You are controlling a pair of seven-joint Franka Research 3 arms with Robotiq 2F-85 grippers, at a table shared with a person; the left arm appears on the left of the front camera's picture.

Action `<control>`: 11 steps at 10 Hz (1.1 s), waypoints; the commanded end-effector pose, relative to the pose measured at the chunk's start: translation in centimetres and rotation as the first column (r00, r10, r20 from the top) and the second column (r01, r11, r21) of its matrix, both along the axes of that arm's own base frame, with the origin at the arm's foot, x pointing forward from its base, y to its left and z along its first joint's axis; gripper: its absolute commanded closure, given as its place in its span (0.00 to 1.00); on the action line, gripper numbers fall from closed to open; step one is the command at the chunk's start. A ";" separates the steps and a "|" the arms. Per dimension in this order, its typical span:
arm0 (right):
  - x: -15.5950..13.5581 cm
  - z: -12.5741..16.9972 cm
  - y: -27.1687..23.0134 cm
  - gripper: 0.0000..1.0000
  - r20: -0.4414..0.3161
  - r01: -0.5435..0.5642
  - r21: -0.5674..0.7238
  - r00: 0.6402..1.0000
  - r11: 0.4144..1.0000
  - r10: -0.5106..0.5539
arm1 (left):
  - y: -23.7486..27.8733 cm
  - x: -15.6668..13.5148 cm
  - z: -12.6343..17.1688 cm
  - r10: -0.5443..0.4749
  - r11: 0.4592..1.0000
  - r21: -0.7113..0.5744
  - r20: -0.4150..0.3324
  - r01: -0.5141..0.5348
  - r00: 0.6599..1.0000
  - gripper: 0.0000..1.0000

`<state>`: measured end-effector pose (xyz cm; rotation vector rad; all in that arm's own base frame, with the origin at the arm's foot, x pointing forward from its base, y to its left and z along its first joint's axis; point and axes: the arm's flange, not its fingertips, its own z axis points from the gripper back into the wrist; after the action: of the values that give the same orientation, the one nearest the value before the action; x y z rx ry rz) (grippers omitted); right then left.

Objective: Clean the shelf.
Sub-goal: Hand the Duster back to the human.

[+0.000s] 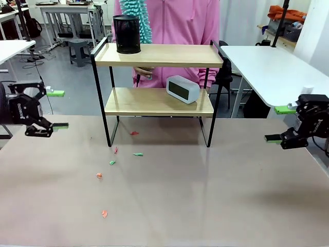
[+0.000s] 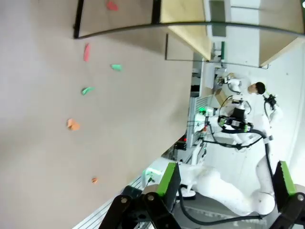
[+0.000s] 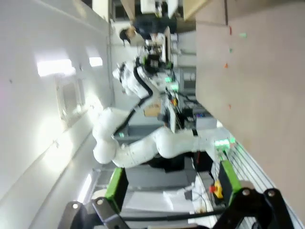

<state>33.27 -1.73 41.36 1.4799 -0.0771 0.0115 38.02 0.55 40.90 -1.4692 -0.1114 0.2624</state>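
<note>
Paper scraps (image 1: 104,213) sit nearest the camera on the table (image 1: 205,206), a loose trail of orange, green and red bits running up toward the front left leg of the shelf (image 1: 159,55). Probably swept-off debris, though that's a guess.

Shelf stands mid-table toward the far edge, two wooden boards in a black frame. Top board: black mesh cup (image 1: 126,34) at the left end. Lower board: white clock (image 1: 183,89) right of centre, angled.

Person in a pink top (image 1: 175,20) stands right behind the shelf, holding a teal duster (image 1: 139,18) up behind the cup. A hand (image 1: 144,72) shows between the two boards with the handle. Looks like the person does the dusting from the far side.

Left gripper (image 1: 57,109) is parked off the table's left edge, fingers spread wide, nothing between them. Right gripper (image 1: 282,124) mirrors it at the right edge, also spread and empty. Both point inward and are well apart from the shelf, likely kept back so the person has room.

My read: cup and clock need lifting before the boards can be wiped properly; the cup is on the left arm's side, the clock on the right's.
</note>
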 end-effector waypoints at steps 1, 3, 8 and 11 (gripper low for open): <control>-0.4 1.0 0.5 0.00 0.005 -0.061 -0.032 0.998 0.998 0.061 | 0.8 -0.5 -1.4 0.053 0.995 -0.083 -0.006 -0.053 0.999 0.00; -0.4 1.0 0.5 0.00 0.005 -0.061 -0.032 0.998 0.998 0.061 | 0.0 0.0 0.0 0.000 1.000 0.000 0.000 0.000 1.000 0.00; -0.4 1.0 0.5 0.00 0.005 -0.061 -0.032 0.998 0.998 0.061 | 0.0 0.0 0.0 0.000 1.000 0.000 0.000 0.000 1.000 0.00; -0.4 1.0 0.5 0.00 0.005 -0.061 -0.032 0.998 0.998 0.061 | 0.0 0.0 0.0 0.000 1.000 0.000 0.000 0.000 1.000 0.00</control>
<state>32.93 -1.22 41.98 1.4608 -0.0479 0.0587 38.24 0.47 40.68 -1.4794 -0.1098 0.2697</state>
